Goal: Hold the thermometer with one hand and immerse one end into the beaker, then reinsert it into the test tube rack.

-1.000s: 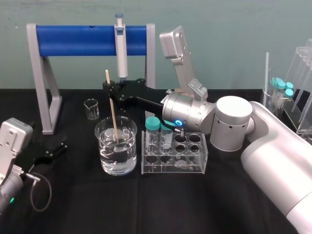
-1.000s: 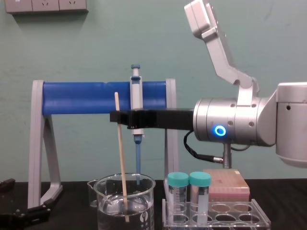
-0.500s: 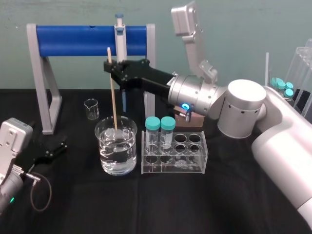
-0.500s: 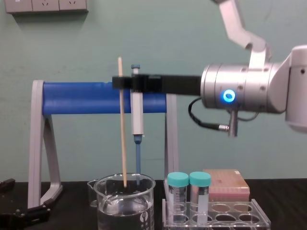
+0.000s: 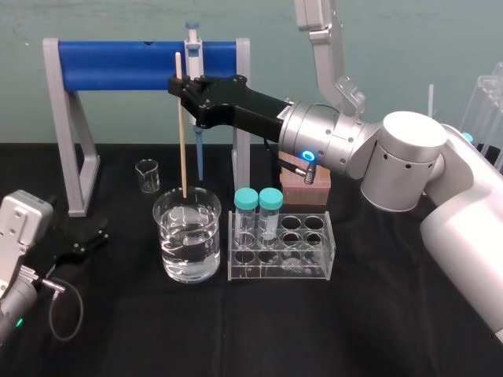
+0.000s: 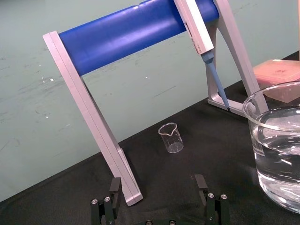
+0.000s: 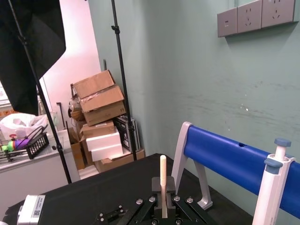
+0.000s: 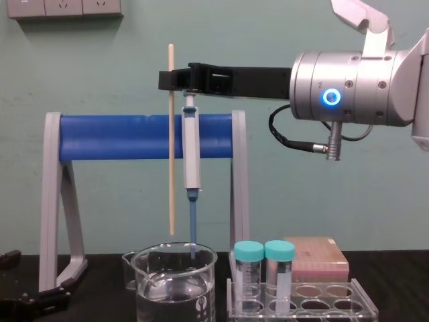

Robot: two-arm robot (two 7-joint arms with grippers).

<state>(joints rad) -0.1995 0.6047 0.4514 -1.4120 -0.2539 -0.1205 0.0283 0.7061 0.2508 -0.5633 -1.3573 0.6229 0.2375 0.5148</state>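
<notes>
Thermometer [image 5: 181, 133], a long, very thin cream-tan rod, hangs upright over the large clear glass beaker [image 5: 167, 232], clamped near its top end by the right gripper [image 5: 179, 85].

Nearest, low on the left, the left gripper [image 5: 85, 237] hovers above the black tablecloth [image 5: 236, 330] with its jaws apart and nothing between them. Past it stands the beaker, partly filled with clear liquid; the rod's lower tip hangs just above its mouth, out of the liquid. Just beside the beaker on the right sits the low clear plastic test tube rack [image 5: 302, 271], with two teal-capped tubes [image 5: 246, 200] upright at its left end. Farther back are a small clear glass beaker [image 5: 146, 174] and a pinkish box [image 5: 306, 187] behind the rack. At the rear, a blue-grey pipette [image 5: 194, 75] hangs from a grey stand with a blue bar [image 5: 118, 67].
</notes>
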